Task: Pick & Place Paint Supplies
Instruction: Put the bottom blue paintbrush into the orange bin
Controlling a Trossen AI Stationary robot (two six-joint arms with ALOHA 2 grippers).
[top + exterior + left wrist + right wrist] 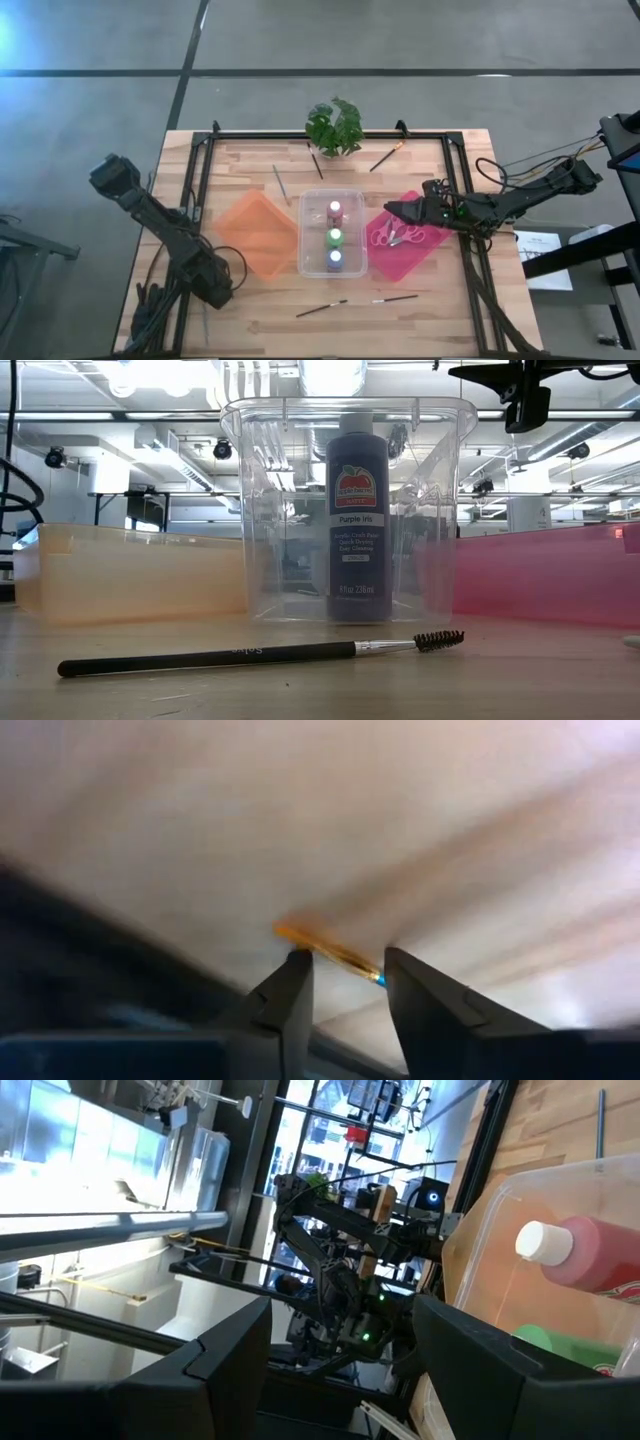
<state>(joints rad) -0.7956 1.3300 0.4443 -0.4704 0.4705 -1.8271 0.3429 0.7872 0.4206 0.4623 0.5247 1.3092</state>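
- Here, a clear plastic bin [333,205] is sitting at the middle of the wooden table [440,290], holding three small paint bottles in a row: a pink bottle [335,212], a green bottle [335,238] and a blue bottle [335,261].
- In the low view, a dark bottle labelled purple [358,520] is standing upright inside that bin [250,510], with a black-handled brush [260,654] lying on the table in front of it.
- The right gripper [392,211] is hovering over the pink bin [425,250], just beside the clear bin, fingers [230,1370] spread apart and holding nothing.
- Small pink-handled scissors [397,237] are lying in the pink bin, below that gripper.
- The left gripper [220,292] is sitting low at the table's front left edge, near the orange bin [255,232]; its fingers [285,1010] are parted around a thin orange-tipped brush, not clearly pressing on it.
- Two thin brushes [322,308] [395,298] are lying on the table in front of the clear bin.
- Three more brushes [281,184] [316,165] [385,158] are lying near the leafy green plant [335,125] at the far edge.
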